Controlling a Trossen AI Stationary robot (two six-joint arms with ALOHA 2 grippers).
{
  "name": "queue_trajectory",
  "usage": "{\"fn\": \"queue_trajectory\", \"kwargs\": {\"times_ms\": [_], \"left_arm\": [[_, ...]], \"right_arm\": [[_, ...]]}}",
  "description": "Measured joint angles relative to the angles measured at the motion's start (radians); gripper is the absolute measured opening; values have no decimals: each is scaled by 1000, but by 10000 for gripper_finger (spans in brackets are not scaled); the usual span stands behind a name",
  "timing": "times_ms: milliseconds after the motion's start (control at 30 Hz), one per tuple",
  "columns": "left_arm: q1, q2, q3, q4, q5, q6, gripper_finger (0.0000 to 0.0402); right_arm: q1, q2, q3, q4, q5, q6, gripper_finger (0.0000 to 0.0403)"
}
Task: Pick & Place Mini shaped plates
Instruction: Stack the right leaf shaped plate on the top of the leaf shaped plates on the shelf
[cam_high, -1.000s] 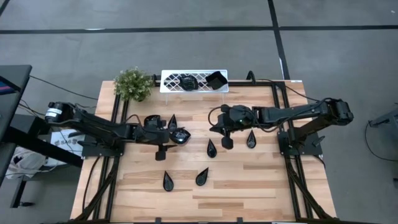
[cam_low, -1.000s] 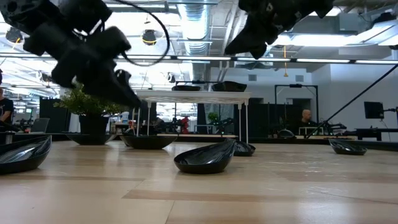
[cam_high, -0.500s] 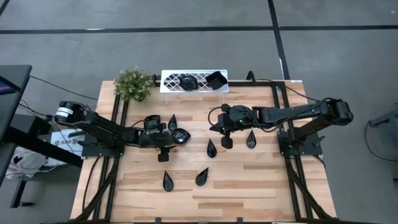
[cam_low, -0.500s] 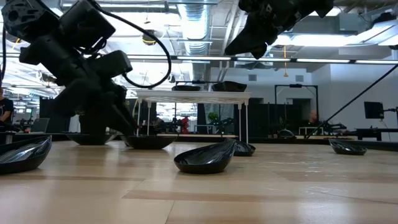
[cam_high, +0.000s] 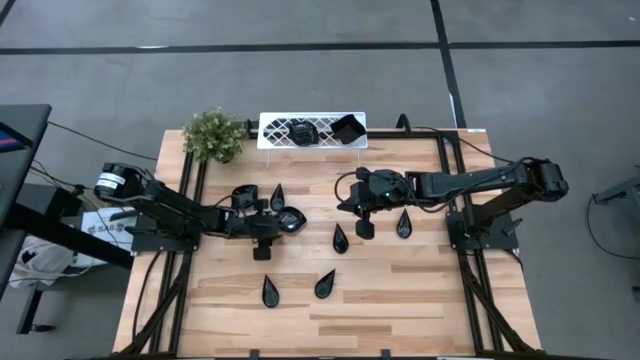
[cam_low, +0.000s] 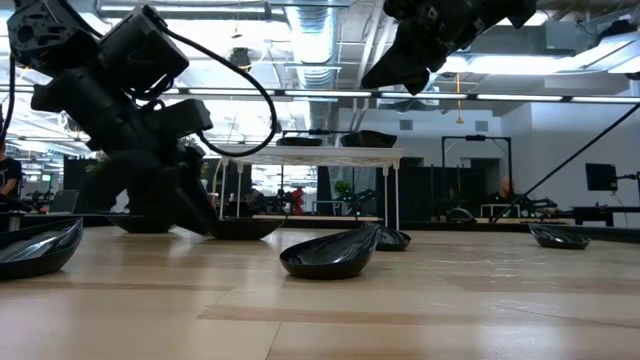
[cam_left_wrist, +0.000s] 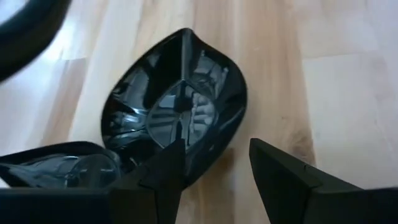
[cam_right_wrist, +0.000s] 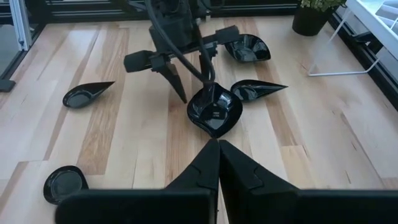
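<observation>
Small glossy black plates lie scattered on the wooden table (cam_high: 400, 300). A wavy-edged plate (cam_high: 291, 218) (cam_left_wrist: 177, 106) (cam_right_wrist: 215, 109) sits left of centre, a teardrop plate (cam_high: 277, 196) just beyond it. My left gripper (cam_high: 278, 222) (cam_left_wrist: 214, 152) is low over the table, open, slanting down from the left. It straddles the plate's near rim, one finger (cam_left_wrist: 165, 165) over the plate and one (cam_left_wrist: 273, 168) outside it. My right gripper (cam_high: 361, 212) (cam_right_wrist: 217, 146) hangs shut above the table's middle, holding nothing. My left gripper stands open astride the wavy-edged plate's rim (cam_left_wrist: 227, 146), coming at it slanting down from the table's left. Whether either finger touches the plate, I cannot tell. The plate rests flat on the table.
More teardrop plates lie at the middle (cam_high: 340, 238) and right (cam_high: 403, 222), and near the front (cam_high: 268, 290) (cam_high: 324, 284). A roundish plate (cam_high: 243, 195) sits by the left arm. A white lattice tray (cam_high: 312, 130) with two plates and a potted plant (cam_high: 214, 135) stand at the far edge.
My left gripper has come down to table height at the wavy-edged plate and tipped more steeply downward, staying open. The plate has not moved. My right arm has kept still.
</observation>
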Motion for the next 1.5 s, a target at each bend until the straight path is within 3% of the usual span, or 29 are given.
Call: {"fn": "queue_trajectory", "kwargs": {"times_ms": [233,567,833,1000,1200,1500], "left_arm": [[4,0,0,1,-3,-11,153],[0,-2,0,12,102,-57,12],[-36,-12,1,57,109,-83,6],[-64,-87,0,56,86,-72,5],[-97,-229,0,-92,25,-38,4],[-210,-321,1,-150,14,49,4]], "right_arm": [[0,0,0,0,0,0,1],[0,0,0,0,0,17,1],[5,0,0,4,0,33,1],[5,0,0,47,3,67,1],[-10,15,-1,103,257,406,1],[-10,138,35,208,96,373,19]]}}
